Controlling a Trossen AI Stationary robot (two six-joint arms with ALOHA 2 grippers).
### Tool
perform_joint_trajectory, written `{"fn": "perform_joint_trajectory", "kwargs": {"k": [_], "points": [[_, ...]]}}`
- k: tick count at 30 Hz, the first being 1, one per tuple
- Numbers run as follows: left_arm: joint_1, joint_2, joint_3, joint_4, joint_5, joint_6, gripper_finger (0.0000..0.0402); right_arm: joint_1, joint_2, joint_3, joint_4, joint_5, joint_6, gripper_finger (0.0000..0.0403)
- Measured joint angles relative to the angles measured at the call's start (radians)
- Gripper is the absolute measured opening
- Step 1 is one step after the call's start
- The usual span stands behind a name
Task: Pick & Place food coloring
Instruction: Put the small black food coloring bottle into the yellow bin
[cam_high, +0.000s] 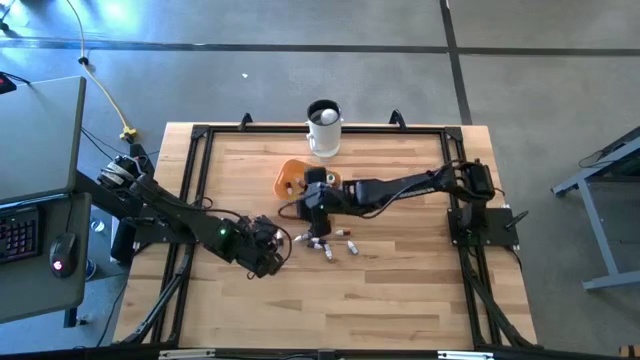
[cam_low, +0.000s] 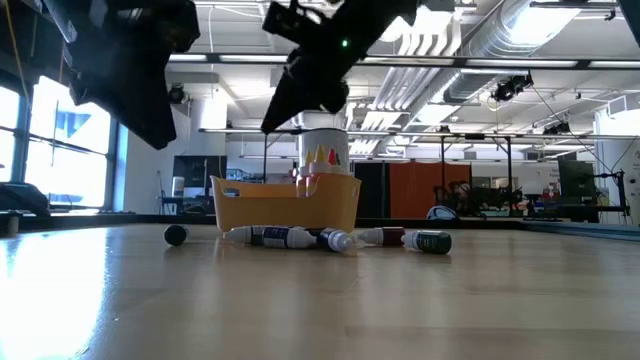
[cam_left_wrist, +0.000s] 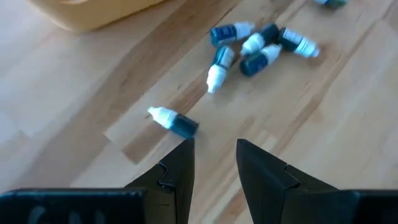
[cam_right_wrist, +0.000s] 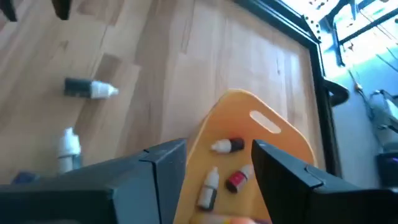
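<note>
Several small food coloring bottles (cam_high: 322, 243) lie on their sides on the wooden table, a cluster (cam_left_wrist: 255, 46) and one apart (cam_left_wrist: 174, 121). Three more bottles (cam_right_wrist: 227, 145) lie inside the orange bowl (cam_right_wrist: 249, 118). My right gripper (cam_right_wrist: 221, 158) hangs open above the bowl (cam_high: 290, 178), with nothing between its fingers. My left gripper (cam_left_wrist: 214, 155) stands open above the table (cam_high: 278, 243), just short of the lone bottle, holding nothing.
A white mug (cam_high: 323, 128) stands beyond the bowl at the table's far edge. A black frame (cam_high: 200, 135) runs round the tabletop. In the low view a small dark round thing (cam_low: 176, 235) lies left of the bowl (cam_low: 285, 200). Bare wood lies toward the near edge.
</note>
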Motion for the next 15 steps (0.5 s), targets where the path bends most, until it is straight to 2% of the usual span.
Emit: {"fn": "perform_joint_trajectory", "kwargs": {"k": [6, 9, 12, 15], "points": [[0.001, 0.042, 0.0, 0.013, 0.007, -0.162, 0.0117, 0.086, -0.001, 0.121, -0.343, 0.245, 0.008, 0.0177], [0.001, 0.096, -0.001, 0.008, 0.04, -0.246, 0.0117, 0.118, -0.002, 0.151, -0.542, 0.358, 0.073, 0.0177], [0.001, 0.144, 0.0, 0.014, 0.049, -0.328, 0.0117, 0.137, -0.002, 0.163, -0.734, 0.404, 0.202, 0.0177], [0.023, 0.175, -0.001, 0.016, 0.045, -0.393, 0.0117, 0.145, -0.003, 0.162, -0.916, 0.392, 0.343, 0.0177]]}}
